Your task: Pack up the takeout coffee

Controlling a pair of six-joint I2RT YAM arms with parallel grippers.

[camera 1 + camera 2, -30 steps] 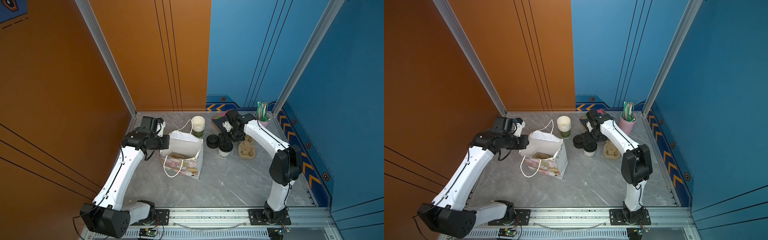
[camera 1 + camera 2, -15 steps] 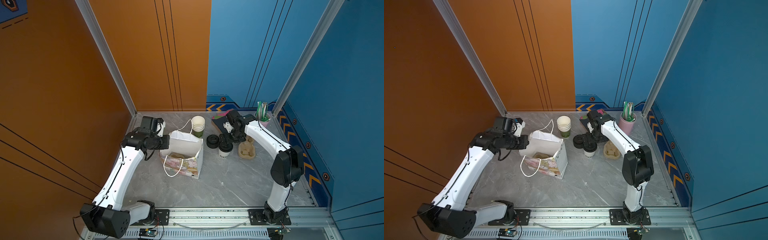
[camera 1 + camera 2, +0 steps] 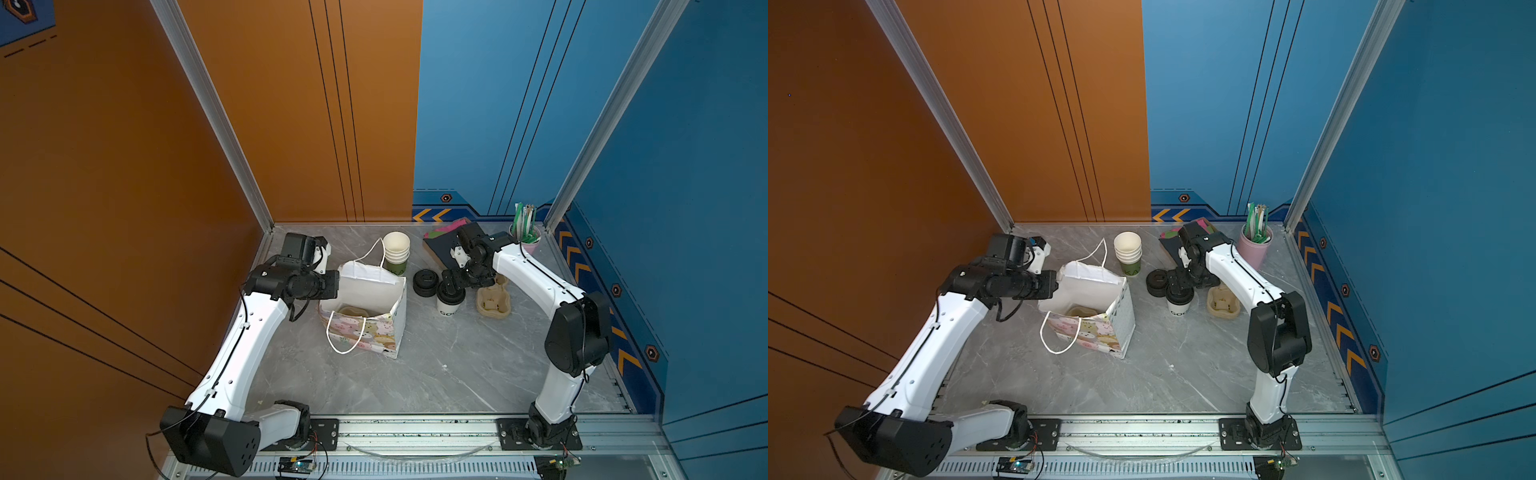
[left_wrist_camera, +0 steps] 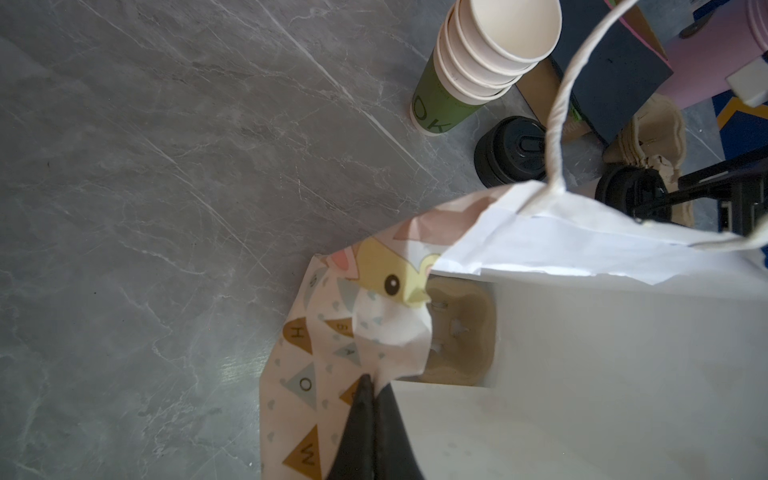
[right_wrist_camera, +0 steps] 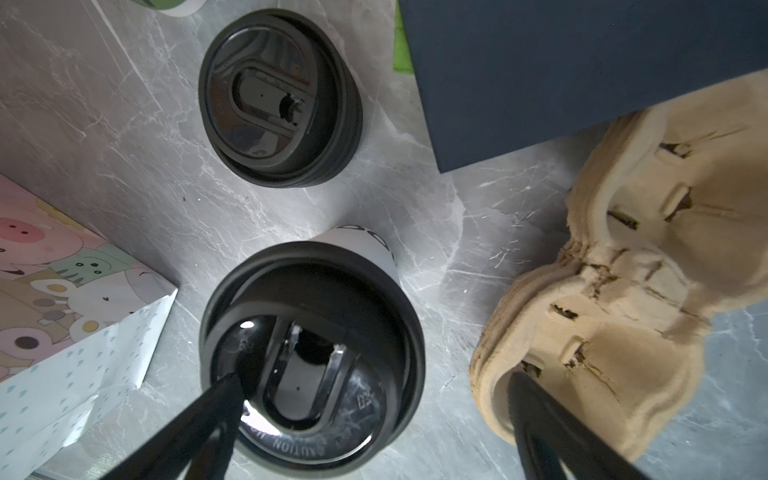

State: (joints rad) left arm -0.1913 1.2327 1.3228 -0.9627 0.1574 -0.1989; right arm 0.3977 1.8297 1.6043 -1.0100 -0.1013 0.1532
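Top views: R arm slightly further right vs 1s ago. L fingers (image 4: 358,428) pinch bag (image 4: 582,374) rim; R fingers (image 5: 203,415) wide over takeout coffee (image 5: 316,291).

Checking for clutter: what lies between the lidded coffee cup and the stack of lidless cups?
A pile of black lids, seen in both top views.

**Right arm nudged sideways, barely**

Only mover over the last second is the right arm (image 3: 577,332) — its elbow and wrist have drifted a touch to the right in both top views. Small stuff — the fingers (image 5: 199,419) shifted slightly over the takeout coffee (image 3: 449,309) lid.
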